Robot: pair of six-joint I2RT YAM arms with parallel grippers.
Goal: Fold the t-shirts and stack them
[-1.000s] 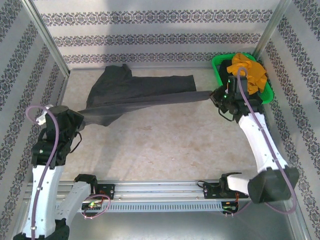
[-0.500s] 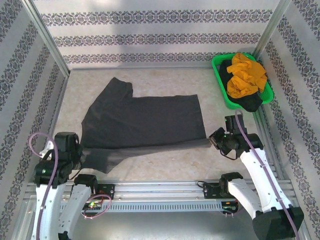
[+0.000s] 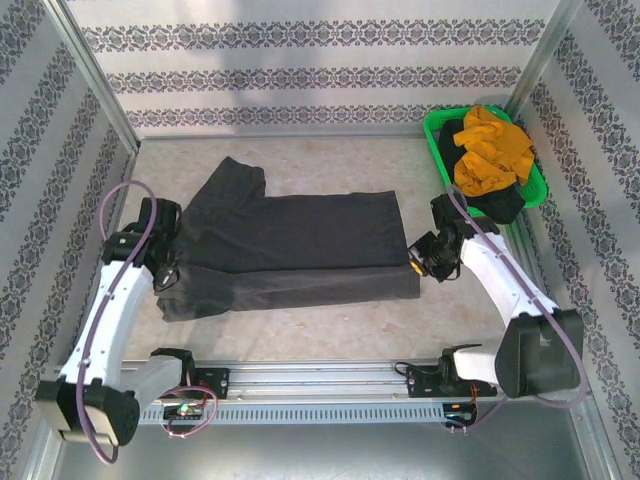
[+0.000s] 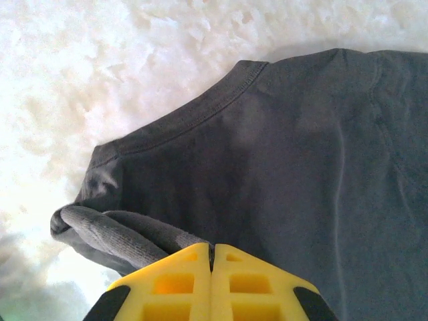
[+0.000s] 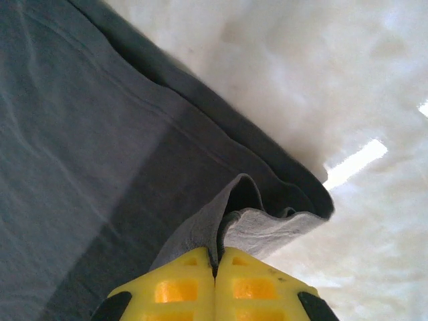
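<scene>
One of three in hand: charcoal t-shirt [image 3: 300,235] mid-table, part folded, left gripper [image 4: 211,253] and right gripper [image 5: 215,259] clamped on its doubled edge, mustard shirt [image 3: 490,150] and black shirt [image 3: 502,206] waiting in the green basket [image 3: 432,128], nothing stacked.

The dark grey t-shirt [image 3: 290,245] is soft, matt knit cloth with a stitched hem, lying on a pale mottled table [image 3: 330,320] that has a faint sheen. The left gripper [image 4: 211,257] and right gripper [image 5: 215,262] are smooth yellow moulded plastic. The green basket [image 3: 436,155] is glossy plastic, and the mustard-orange t-shirt [image 3: 490,145] in it is crumpled matt cloth.
</scene>
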